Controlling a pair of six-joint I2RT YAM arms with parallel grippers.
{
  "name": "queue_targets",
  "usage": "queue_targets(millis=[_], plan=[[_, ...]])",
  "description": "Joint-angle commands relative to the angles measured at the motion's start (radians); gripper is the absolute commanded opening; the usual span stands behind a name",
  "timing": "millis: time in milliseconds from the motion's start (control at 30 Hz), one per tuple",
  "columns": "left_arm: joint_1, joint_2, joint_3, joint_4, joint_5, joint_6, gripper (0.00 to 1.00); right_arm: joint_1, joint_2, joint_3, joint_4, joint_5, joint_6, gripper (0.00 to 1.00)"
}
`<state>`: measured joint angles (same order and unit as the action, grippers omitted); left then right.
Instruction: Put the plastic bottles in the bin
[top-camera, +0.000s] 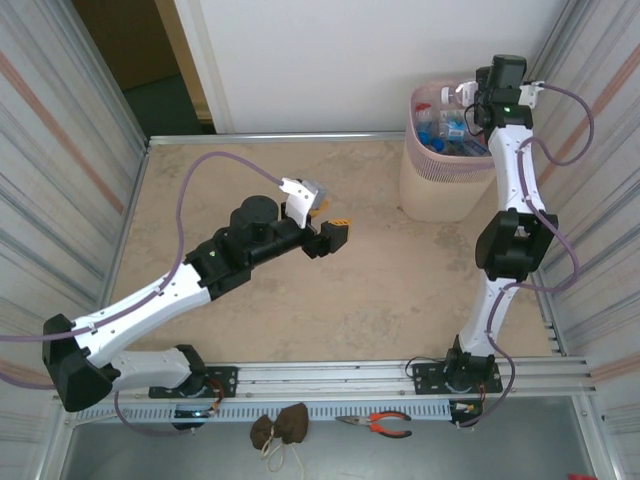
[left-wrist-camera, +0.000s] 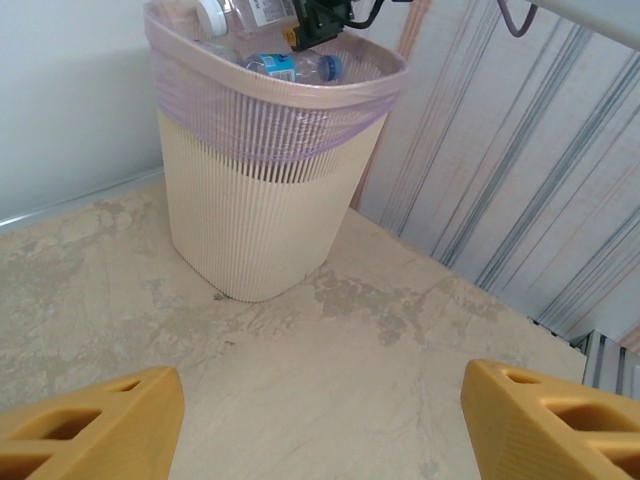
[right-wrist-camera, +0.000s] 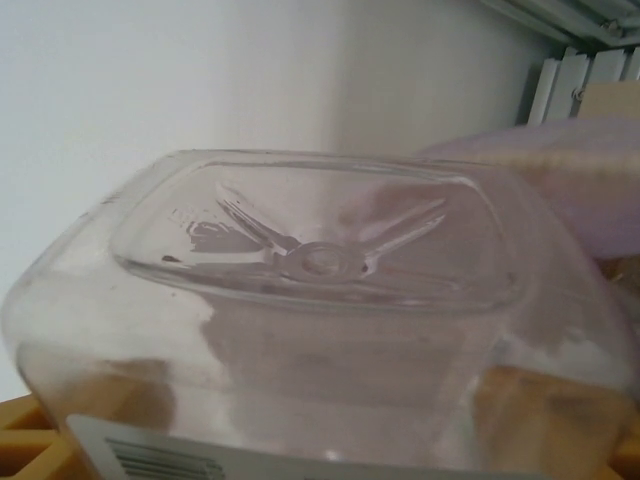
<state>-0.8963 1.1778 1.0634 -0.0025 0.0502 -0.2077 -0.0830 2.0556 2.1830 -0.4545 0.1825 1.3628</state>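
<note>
1. Bin (top-camera: 440, 190): set at the desk's (top-camera: 380, 290) far right, loaded with plastic bottles (top-camera: 450, 138).
2. Left fingers (left-wrist-camera: 100, 420): held left of bin, spread wide, empty.
3. Right fingers (right-wrist-camera: 18, 440): held above bin, clear bottle (right-wrist-camera: 320, 300) between them; grip cannot be told.

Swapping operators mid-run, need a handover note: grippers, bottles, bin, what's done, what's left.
Left gripper: open with nothing in it, hovering over the table and facing the bin.
Right gripper: above the bin's mouth with a clear bottle between its fingers. I can't tell whether it is clamped or letting go.
Bottles: several plastic bottles lie inside the bin, which stands in the table's far right corner.
Done: those bottles are binned.
Left: get the clear bottle into the bin, then pull the right arm back.
</note>
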Motion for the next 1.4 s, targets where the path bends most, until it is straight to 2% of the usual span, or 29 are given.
queue_targets(millis=[0,367,633,800,1033,1167,1367], plan=[[0.007,-0.022,-0.009,0.018,-0.018,-0.013,0.74,0.009,0.004,0.029,-0.043,0.000,0.026,0.79],[0.007,-0.038,-0.019,0.018,-0.035,-0.018,0.74,0.001,-0.072,0.037,-0.115,0.012,-0.022,0.92],[0.007,-0.038,-0.016,0.013,-0.046,-0.011,0.74,-0.003,-0.156,0.008,-0.167,0.030,-0.113,0.93],[0.014,-0.040,-0.019,0.010,-0.050,-0.012,0.74,-0.014,-0.202,-0.045,-0.104,0.028,-0.265,0.90],[0.020,-0.043,-0.023,0.004,-0.050,-0.010,0.74,-0.077,-0.177,-0.106,0.138,-0.216,-0.468,0.83],[0.029,-0.040,-0.031,0.010,-0.052,-0.017,0.75,-0.124,-0.084,-0.036,0.213,-0.369,-0.472,0.79],[0.042,-0.006,-0.006,0.007,-0.030,-0.018,0.75,-0.138,0.060,0.117,0.255,-0.523,-0.472,0.79]])
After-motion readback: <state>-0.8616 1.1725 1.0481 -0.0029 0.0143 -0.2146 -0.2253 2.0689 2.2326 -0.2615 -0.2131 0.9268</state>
